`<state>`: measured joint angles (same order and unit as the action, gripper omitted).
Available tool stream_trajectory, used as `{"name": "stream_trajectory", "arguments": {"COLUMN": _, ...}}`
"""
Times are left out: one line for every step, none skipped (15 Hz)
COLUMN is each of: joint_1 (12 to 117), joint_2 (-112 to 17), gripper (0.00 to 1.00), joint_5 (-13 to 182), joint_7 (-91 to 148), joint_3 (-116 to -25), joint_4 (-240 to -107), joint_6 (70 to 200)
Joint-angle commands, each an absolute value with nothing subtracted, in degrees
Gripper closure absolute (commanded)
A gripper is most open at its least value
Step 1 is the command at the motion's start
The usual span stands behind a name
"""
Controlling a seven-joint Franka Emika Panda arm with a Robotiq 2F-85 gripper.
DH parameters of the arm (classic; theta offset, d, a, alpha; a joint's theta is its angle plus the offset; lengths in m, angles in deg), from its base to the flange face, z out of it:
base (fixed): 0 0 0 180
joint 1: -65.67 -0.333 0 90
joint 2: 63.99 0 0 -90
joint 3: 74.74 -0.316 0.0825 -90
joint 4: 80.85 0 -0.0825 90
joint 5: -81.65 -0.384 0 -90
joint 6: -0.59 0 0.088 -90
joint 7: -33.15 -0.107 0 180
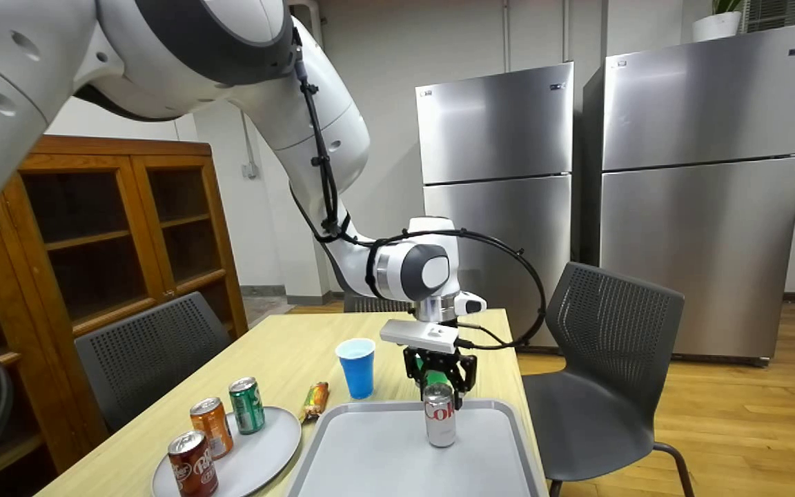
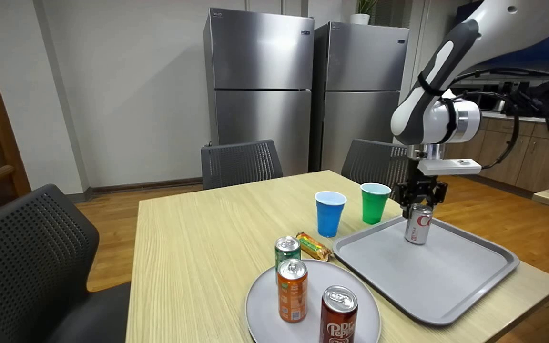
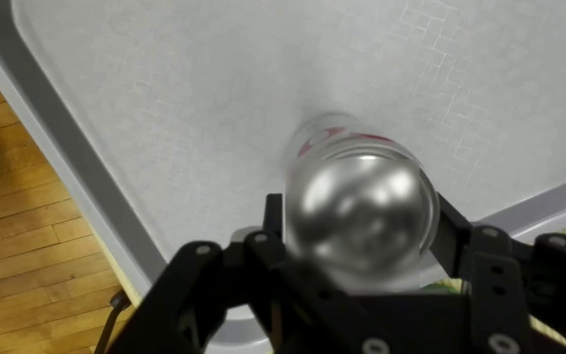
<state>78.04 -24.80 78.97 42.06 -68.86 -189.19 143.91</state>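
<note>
A robot gripper (image 3: pixel 356 209) straddles the top of a silver Coke can (image 2: pixel 416 231), its fingers (image 3: pixel 452 236) close in on either side; whether they pinch it or sit just clear cannot be told. Seen in an exterior view, the can stands upright toward the 12 o'clock corner of a gray tray (image 2: pixel 436 281). Around it, a green cup (image 2: pixel 374 207) sits at 10 o'clock, a blue cup (image 2: pixel 330 216) at 9 and a wrapped snack (image 2: pixel 313 246) between 8 and 9. At 8 o'clock, a plate (image 2: pixel 262 307) bears a green can (image 2: pixel 284 257), an orange can (image 2: pixel 292 297) and a Dr Pepper can (image 2: pixel 339 317). Work on the Coke can looks well along: it appears down on the tray, though the fingers are not yet clear of it; the other three cans stand off the tray. In the wrist view a square blur masks much of the can's top. The green cup (image 1: pixel 437 377) is mostly blocked by the gripper in an exterior view, and the Dr Pepper can's base is cut off.
</note>
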Motion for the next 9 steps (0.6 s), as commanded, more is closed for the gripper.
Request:
{"name": "stream_trajectory", "arguments": {"joint_1": 77.63, "joint_2": -25.45, "gripper": 0.00, "joint_5": 79.91, "joint_7": 40.61, "joint_3": -68.63, "joint_4": -187.99, "joint_6": 142.09}}
{"name": "stream_trajectory", "arguments": {"joint_1": 77.58, "joint_2": -25.90, "gripper": 0.00, "joint_5": 79.92, "joint_7": 40.68, "joint_3": -68.68, "joint_4": -188.18, "joint_6": 142.32}}
{"name": "stream_trajectory", "arguments": {"joint_1": 77.47, "joint_2": -26.29, "gripper": 0.00, "joint_5": 80.00, "joint_7": 40.64, "joint_3": -68.63, "joint_4": -188.29, "joint_6": 142.49}}
{"name": "stream_trajectory", "arguments": {"joint_1": 77.41, "joint_2": -26.82, "gripper": 0.00, "joint_5": 79.98, "joint_7": 40.67, "joint_3": -68.66, "joint_4": -188.58, "joint_6": 142.76}}
{"name": "stream_trajectory", "arguments": {"joint_1": 77.31, "joint_2": -27.28, "gripper": 0.00, "joint_5": 80.03, "joint_7": 40.68, "joint_3": -68.63, "joint_4": -188.81, "joint_6": 142.97}}
{"name": "stream_trajectory", "arguments": {"joint_1": 77.22, "joint_2": -28.02, "gripper": 0.00, "joint_5": 80.06, "joint_7": 40.76, "joint_3": -68.66, "joint_4": -189.34, "joint_6": 143.31}}
{"name": "stream_trajectory", "arguments": {"joint_1": 77.07, "joint_2": -28.63, "gripper": 0.00, "joint_5": 80.17, "joint_7": 40.69, "joint_3": -68.59, "joint_4": -189.72, "joint_6": 143.57}}
{"name": "stream_trajectory", "arguments": {"joint_1": 76.79, "joint_2": -29.36, "gripper": 0.00, "joint_5": 80.39, "joint_7": 40.48, "joint_3": -68.41, "joint_4": -190.15, "joint_6": 144.05}}
{"name": "stream_trajectory", "arguments": {"joint_1": 76.62, "joint_2": -29.98, "gripper": 0.00, "joint_5": 80.55, "joint_7": 40.48, "joint_3": -68.38, "joint_4": -190.47, "joint_6": 144.32}}
